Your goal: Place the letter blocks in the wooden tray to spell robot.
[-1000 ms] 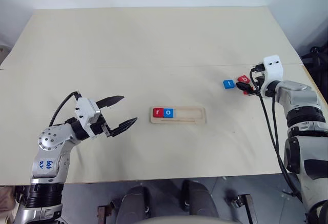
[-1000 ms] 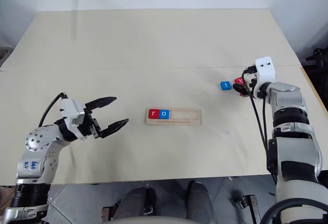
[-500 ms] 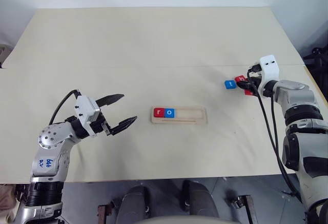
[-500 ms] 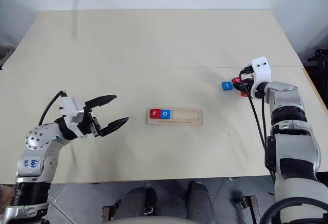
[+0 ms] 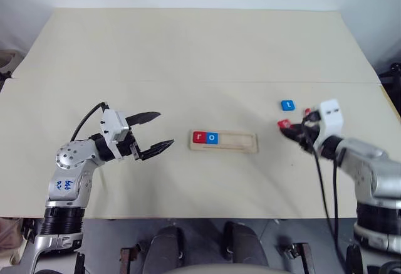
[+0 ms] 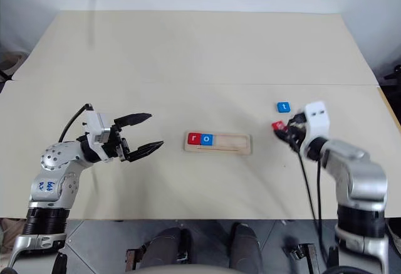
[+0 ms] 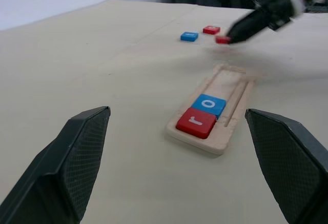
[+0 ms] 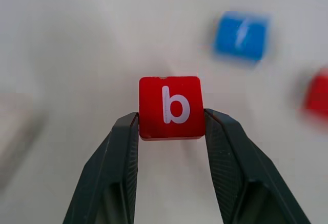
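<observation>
between my right gripper (image 8: 171,126) fingers sits the red b block (image 8: 171,107), clamped by its two side edges with the white letter facing the wrist camera. a second ago this gripper was spread over the loose blocks at the far right of the table (image 5: 188,54); it has since closed on the b, lifted it and drawn back toward the wooden tray (image 5: 224,142), so the block now hangs above the bare tabletop just right of the tray's end. two blocks are left where they lay: the blue t block (image 5: 287,105), flat on the table beyond the gripper, and a red block (image 7: 211,29) beside it, presumably the second o, though its letter cannot be read. the tray holds a red r block (image 5: 199,137) and a blue o block (image 5: 212,138) touching each other at its left end, the remaining slots being bare. my left gripper (image 5: 153,133) hovers left of the tray, well apart from it, fingers spread wide and empty. judged from this, the third letter is in hand and its slot, immediately right of the blue o, is the next target; t and the last o are yet to be fetched.
</observation>
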`<state>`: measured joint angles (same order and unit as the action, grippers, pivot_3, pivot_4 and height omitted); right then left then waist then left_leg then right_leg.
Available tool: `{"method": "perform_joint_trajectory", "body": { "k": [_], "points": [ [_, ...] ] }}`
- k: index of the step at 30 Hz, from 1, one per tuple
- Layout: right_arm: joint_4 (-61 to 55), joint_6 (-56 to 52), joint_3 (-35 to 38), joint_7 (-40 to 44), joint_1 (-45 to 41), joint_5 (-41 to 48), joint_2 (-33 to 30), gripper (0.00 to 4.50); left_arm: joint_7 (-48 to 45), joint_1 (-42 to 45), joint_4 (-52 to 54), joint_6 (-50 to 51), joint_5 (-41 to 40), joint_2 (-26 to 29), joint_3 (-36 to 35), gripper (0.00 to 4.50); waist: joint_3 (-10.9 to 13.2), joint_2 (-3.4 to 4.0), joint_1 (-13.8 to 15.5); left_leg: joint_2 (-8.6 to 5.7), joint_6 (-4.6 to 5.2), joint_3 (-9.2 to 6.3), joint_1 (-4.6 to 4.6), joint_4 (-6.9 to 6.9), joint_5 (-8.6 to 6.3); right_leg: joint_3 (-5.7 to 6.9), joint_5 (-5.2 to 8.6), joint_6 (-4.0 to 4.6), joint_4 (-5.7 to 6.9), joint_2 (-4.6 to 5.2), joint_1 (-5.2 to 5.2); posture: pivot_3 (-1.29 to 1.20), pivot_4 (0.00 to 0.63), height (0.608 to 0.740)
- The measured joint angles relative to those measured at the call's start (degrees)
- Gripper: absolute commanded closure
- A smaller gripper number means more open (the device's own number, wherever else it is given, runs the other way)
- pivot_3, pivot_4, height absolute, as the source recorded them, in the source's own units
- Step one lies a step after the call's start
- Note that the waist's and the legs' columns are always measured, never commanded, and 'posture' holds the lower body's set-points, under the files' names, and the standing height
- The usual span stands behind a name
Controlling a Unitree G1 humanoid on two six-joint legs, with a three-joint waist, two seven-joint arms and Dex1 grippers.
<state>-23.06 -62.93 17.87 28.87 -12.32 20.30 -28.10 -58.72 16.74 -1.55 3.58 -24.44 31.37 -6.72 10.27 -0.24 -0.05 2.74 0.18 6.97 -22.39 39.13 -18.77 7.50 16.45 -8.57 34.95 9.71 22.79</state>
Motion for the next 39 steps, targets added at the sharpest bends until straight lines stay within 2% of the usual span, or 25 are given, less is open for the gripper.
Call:
{"method": "perform_joint_trajectory", "body": {
  "k": [3, 8, 12, 15, 19, 22, 25, 28, 33, 36, 39],
  "points": [
    [-9.45, -4.69, 1.13, -3.9, 6.28, 1.58, 4.25, 2.95, -0.9, 1.32, -1.61, 0.0, 0.0, -0.18, 0.8, 0.0, 0.0, 0.0, -0.19, 0.0, -0.01, 0.0, 0.02, -0.01, -0.01, -0.03, 0.01, 0.02, 0.0, -0.01, 0.01, 0.0, 0.15, 0.74],
    [-11.49, -5.24, 2.96, -8.87, 6.91, 1.57, 6.46, 1.33, -1.35, 2.64, -1.83, -0.07, 0.0, -0.24, 1.04, 0.0, -0.01, 0.01, -0.18, 0.0, 0.0, 0.02, 0.03, -0.02, -0.01, -0.03, 0.01, 0.03, 0.0, -0.02, 0.01, 0.0, 0.15, 0.74],
    [-9.91, -4.62, 2.45, -8.32, 5.45, 2.04, 5.2, 0.04, -2.14, 2.72, -1.98, -0.13, 0.0, -0.55, 1.24, 0.0, -0.01, 0.01, -0.19, -0.01, 0.01, 0.05, 0.02, -0.02, -0.02, -0.05, 0.01, 0.02, -0.03, -0.02, 0.01, 0.0, 0.15, 0.74],
    [-5.68, 0.63, -0.28, 0.1, 3.89, 3.37, -4.24, 0.02, -2.87, 2.7, -1.93, -0.16, 0.0, -0.89, 1.58, 0.0, 0.0, 0.0, -0.17, -0.01, 0.04, 0.03, 0.02, -0.03, -0.03, -0.03, 0.01, 0.02, -0.06, -0.02, 0.0, 0.0, 0.15, 0.74],
    [3.99, 18.23, -5.64, 18.99, 1.59, 2.18, -18.76, 0.02, -4.49, 2.42, -1.56, -0.21, 0.0, -0.4, 1.63, 0.0, 0.01, -0.04, -0.19, -0.02, 0.04, 0.06, 0.04, -0.04, -0.03, -0.02, 0.01, 0.01, -0.14, -0.03, -0.04, 0.0, 0.15, 0.74],
    [14.04, 32.33, -10.39, 32.03, -2.28, 0.12, -24.27, 0.02, -5.74, 2.12, -1.26, -0.31, -0.01, 0.45, 1.71, 0.0, 0.03, -0.06, -0.34, -0.01, 0.04, 0.09, 0.08, -0.05, -0.03, -0.04, 0.0, 0.01, -0.15, -0.05, -0.06, 0.0, 0.15, 0.74],
    [26.31, 46.35, -16.3, 42.83, -8.51, -3.89, -26.36, 0.02, -7.3, 1.22, -0.52, -0.34, -0.1, 1.21, 2.05, 0.0, 0.03, -0.07, -0.46, -0.01, 0.03, 0.13, 0.09, -0.03, -0.03, -0.05, -0.01, -0.01, -0.17, -0.05, -0.08, 0.0, 0.15, 0.74],
    [39.0, 56.75, -21.59, 49.95, -15.65, -8.47, -26.62, 0.02, -8.81, 0.18, 1.35, -0.29, -0.24, 1.4, 3.04, 0.0, 0.04, -0.07, -0.61, 0.0, 0.03, 0.12, 0.09, -0.02, -0.02, -0.04, -0.01, -0.01, -0.17, -0.05, -0.08, 0.0, 0.15, 0.74],
    [55.29, 67.57, -26.72, 54.16, -25.29, -14.27, -23.72, 0.02, -9.62, -0.75, 3.44, 0.09, -0.28, 1.6, 3.82, 0.0, 0.04, -0.07, -0.73, 0.02, 0.02, 0.11, 0.09, 0.01, -0.02, -0.02, -0.01, -0.01, -0.17, -0.05, -0.1, 0.0, 0.15, 0.74],
    [60.47, 70.92, -28.39, 55.47, -27.48, -16.07, -22.07, 0.61, -9.43, -1.16, 4.09, 0.18, -0.28, 1.62, 3.86, 0.0, 0.04, -0.07, -0.75, 0.02, 0.01, 0.11, 0.08, 0.01, -0.01, -0.02, -0.01, -0.01, -0.17, -0.05, -0.1, 0.0, 0.15, 0.74],
    [62.53, 72.72, -28.74, 56.86, -28.43, -16.41, -21.48, 1.6, -8.84, -1.74, 5.12, 0.21, -0.28, 1.64, 3.8, 0.0, 0.04, -0.07, -0.84, 0.03, 0.01, 0.09, 0.1, 0.03, -0.01, -0.01, -0.01, -0.01, -0.15, -0.05, -0.14, 0.0, 0.15, 0.74]
  ]
}}
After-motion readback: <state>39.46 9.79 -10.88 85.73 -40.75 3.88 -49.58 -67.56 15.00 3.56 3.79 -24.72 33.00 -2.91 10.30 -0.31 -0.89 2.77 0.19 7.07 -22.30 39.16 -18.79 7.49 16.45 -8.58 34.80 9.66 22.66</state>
